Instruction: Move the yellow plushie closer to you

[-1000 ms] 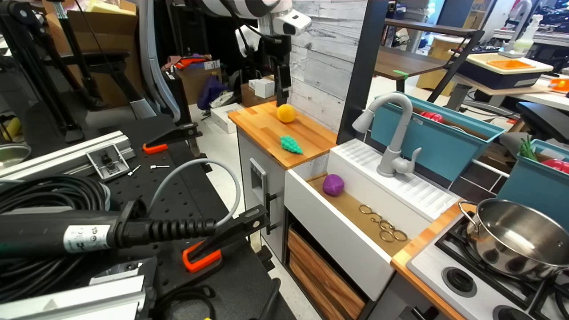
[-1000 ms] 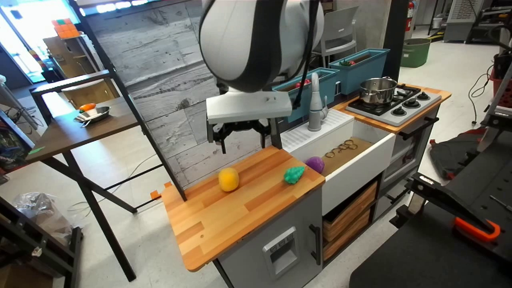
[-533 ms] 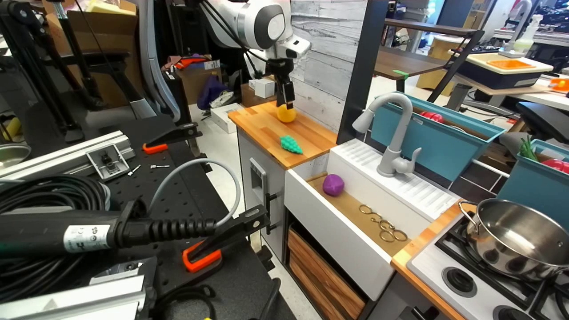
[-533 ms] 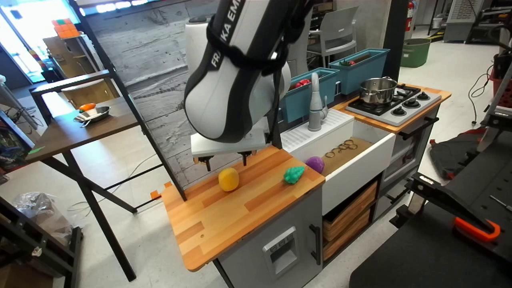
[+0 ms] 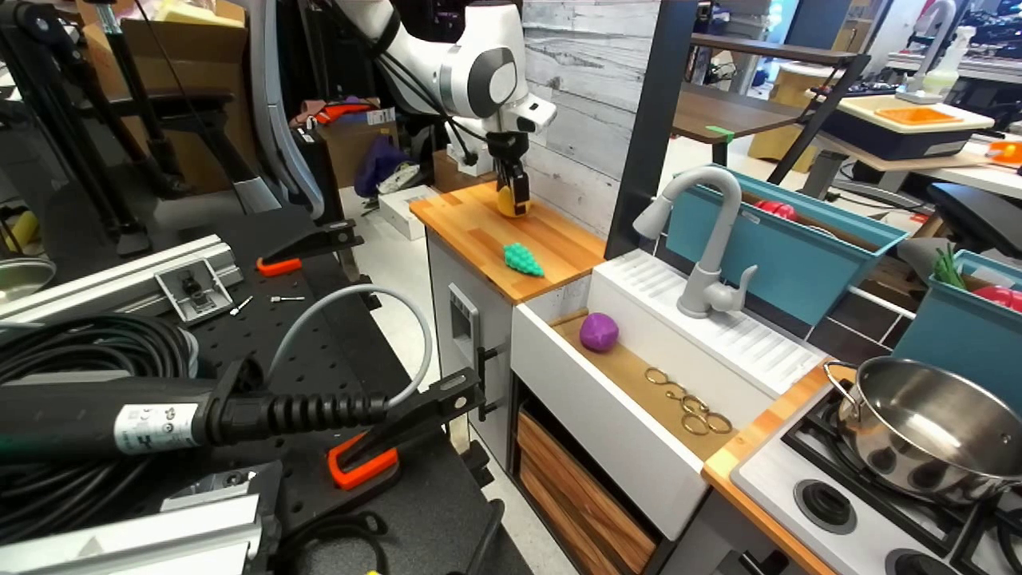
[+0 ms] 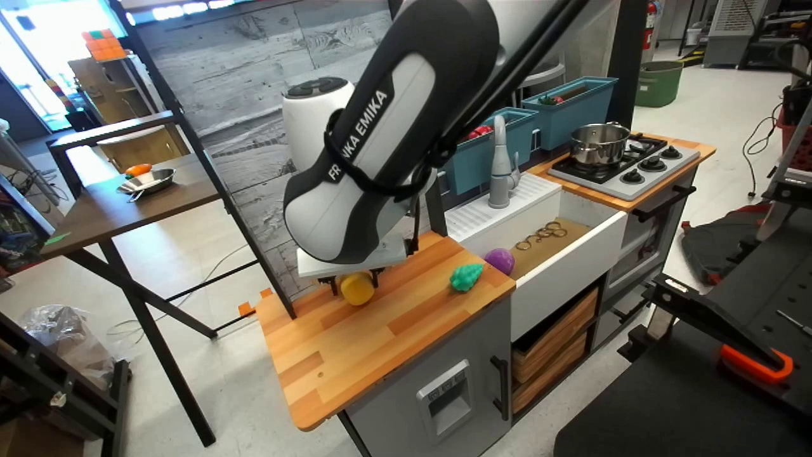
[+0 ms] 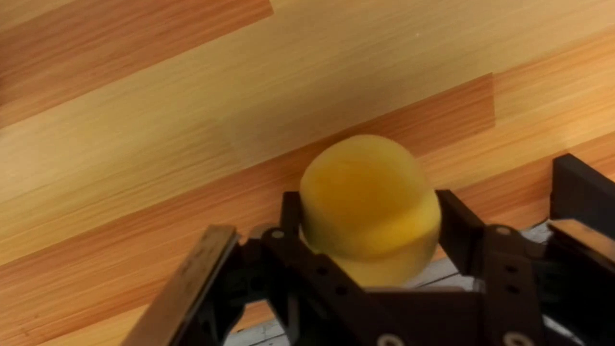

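The yellow plushie (image 6: 357, 291), small and rounded, sits on the wooden countertop (image 6: 355, 355) near the back wall. It also shows in an exterior view (image 5: 505, 204), partly covered by a finger, and in the wrist view (image 7: 365, 192). My gripper (image 7: 368, 206) points down over it. One dark finger (image 7: 289, 211) is on each side, and both touch the plushie's sides. The jaws stand as far apart as the plushie is wide. In an exterior view the hand and arm hide the plushie's top.
A green bumpy toy (image 6: 466, 277) lies on the same countertop toward the sink (image 5: 607, 431). A purple toy (image 5: 599, 332) and metal rings (image 5: 695, 407) are in the sink. A grey wood-panel wall (image 6: 254, 152) stands right behind the plushie. A faucet (image 5: 711, 239) rises behind the sink.
The gripper has come down from above the plushie to around it. Its fingers have drawn closer together onto the plushie, which has shifted slightly.
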You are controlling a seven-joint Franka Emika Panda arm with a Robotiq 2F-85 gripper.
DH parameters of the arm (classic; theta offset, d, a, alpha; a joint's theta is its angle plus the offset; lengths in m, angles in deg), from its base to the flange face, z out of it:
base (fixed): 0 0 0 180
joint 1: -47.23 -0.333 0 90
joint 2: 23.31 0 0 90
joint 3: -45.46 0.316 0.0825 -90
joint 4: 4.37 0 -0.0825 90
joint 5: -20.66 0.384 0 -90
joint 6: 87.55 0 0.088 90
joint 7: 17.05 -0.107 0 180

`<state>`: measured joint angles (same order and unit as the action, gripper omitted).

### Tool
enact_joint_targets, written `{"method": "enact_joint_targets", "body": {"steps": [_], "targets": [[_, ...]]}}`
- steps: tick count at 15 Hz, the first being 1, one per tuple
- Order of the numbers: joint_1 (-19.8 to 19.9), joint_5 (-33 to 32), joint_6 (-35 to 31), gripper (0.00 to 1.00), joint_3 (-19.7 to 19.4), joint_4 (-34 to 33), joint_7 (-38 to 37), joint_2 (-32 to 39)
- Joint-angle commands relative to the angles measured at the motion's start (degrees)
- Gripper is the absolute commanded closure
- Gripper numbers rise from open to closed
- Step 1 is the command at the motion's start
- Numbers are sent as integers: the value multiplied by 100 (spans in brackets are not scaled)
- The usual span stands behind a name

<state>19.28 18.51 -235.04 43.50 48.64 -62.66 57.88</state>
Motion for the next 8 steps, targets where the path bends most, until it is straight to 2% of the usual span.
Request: {"method": "enact_joint_targets", "body": {"steps": [1,3,4,6,7,8], "targets": [[-1,30,450,59,6,-1114,-51,614],[34,116,524,74,24,-1182,-54,628],[44,130,443,80,42,-916,-90,425],[103,163,541,92,116,-962,-148,388],[141,199,551,96,177,-865,-145,294],[202,252,584,94,276,-696,-95,144]]}}
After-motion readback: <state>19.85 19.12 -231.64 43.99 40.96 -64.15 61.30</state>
